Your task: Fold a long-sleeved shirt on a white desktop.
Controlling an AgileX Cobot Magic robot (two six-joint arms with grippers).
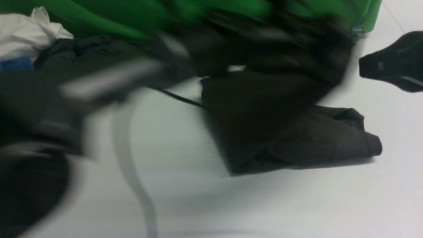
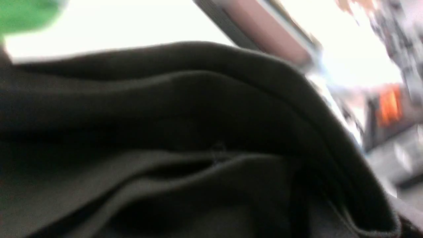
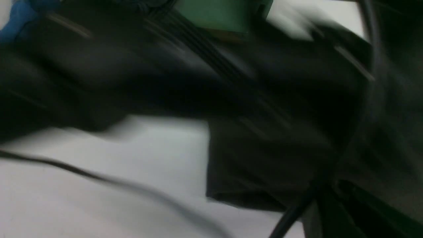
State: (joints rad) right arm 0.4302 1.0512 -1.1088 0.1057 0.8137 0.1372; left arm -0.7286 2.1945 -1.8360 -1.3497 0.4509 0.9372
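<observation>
A: Shirt [image 2: 198, 132] fills the left wrist's lens: soft dark knit in thick rolled folds. Held?
B: Most likely, though the left gripper's blurred. Right gripper [image 1: 366, 67] is closed tight, nothing seen in it. Shirt's bunched on the desk [image 1: 231, 205], before the backdrop [image 1: 132, 16].
A: Then spread it flat before creasing.

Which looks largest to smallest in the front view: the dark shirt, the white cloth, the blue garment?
1. long-sleeved shirt, though blur hides its full outline.
2. white cloth.
3. blue garment, with only a sliver showing.
</observation>
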